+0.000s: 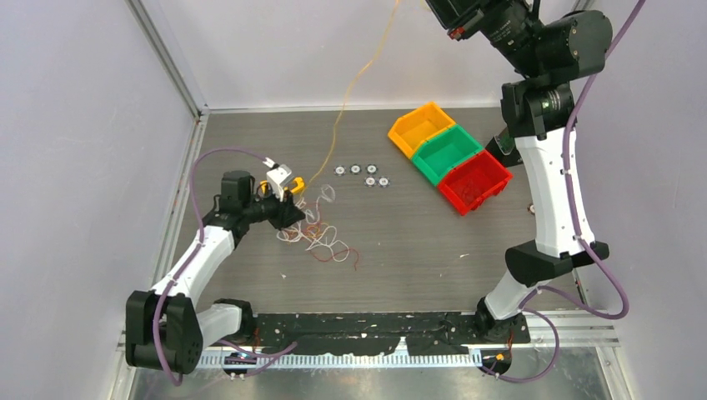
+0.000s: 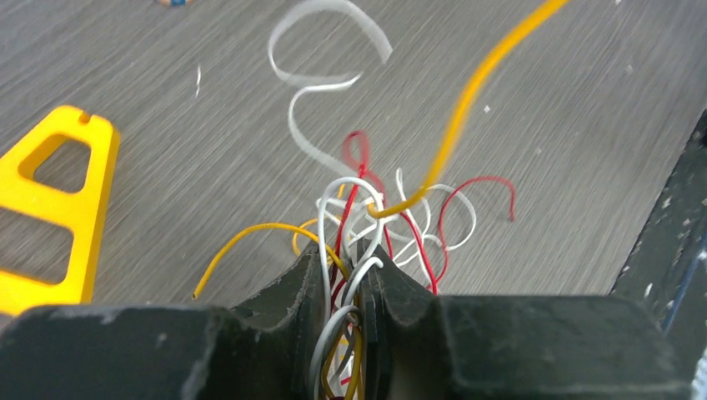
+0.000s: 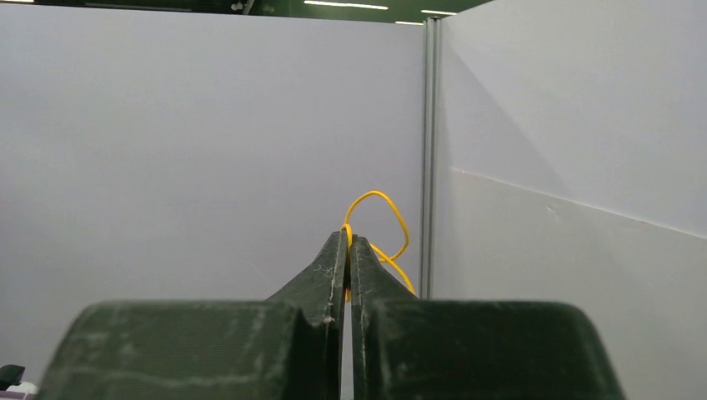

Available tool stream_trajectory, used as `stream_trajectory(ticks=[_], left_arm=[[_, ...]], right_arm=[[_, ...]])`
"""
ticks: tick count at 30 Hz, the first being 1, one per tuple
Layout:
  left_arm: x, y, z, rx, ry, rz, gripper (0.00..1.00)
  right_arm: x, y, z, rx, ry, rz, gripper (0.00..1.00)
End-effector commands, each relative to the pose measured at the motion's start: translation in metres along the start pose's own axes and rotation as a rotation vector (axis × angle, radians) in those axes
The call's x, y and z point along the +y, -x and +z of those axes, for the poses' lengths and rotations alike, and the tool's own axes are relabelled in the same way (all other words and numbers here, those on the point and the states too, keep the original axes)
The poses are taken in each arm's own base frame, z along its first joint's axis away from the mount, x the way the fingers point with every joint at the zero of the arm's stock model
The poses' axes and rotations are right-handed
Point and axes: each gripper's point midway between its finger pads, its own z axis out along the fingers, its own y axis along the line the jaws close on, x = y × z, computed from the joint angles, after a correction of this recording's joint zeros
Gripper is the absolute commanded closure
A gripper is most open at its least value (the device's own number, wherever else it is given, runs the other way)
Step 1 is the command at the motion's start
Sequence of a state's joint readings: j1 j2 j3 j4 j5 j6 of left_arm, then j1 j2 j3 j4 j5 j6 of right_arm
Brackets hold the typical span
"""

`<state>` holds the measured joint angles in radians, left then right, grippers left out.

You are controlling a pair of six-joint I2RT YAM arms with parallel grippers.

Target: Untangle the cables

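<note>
The cables lie as a loose tangle of white, red and yellow-orange wires on the grey table, left of centre. My left gripper is down at the tangle's left edge. In the left wrist view its jaws are pinched on a bundle of white, yellow and red strands. One long yellow cable rises in a slack curve from the tangle to the top of the overhead view. My right gripper is held high, shut on that yellow cable, which loops just past its tips.
Orange, green and red bins stand in a diagonal row at the back right. Several small round pieces lie mid-table. A yellow part sits beside the left gripper. A black strip runs along the near edge.
</note>
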<state>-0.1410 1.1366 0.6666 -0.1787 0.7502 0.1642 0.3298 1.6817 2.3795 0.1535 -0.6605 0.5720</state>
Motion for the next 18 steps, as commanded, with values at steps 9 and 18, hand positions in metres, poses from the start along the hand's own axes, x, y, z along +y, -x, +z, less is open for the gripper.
stream_trajectory(ticks=[9, 18], left_arm=[[0.023, -0.067, -0.036, 0.209, 0.076, 0.044, 0.81], [0.036, -0.018, -0.045, 0.095, 0.126, 0.017, 0.22]], right_arm=[[-0.053, 0.020, -0.037, -0.012, -0.171, -0.065, 0.95], [-0.111, -0.036, -0.083, 0.169, -0.299, -0.162, 0.95]])
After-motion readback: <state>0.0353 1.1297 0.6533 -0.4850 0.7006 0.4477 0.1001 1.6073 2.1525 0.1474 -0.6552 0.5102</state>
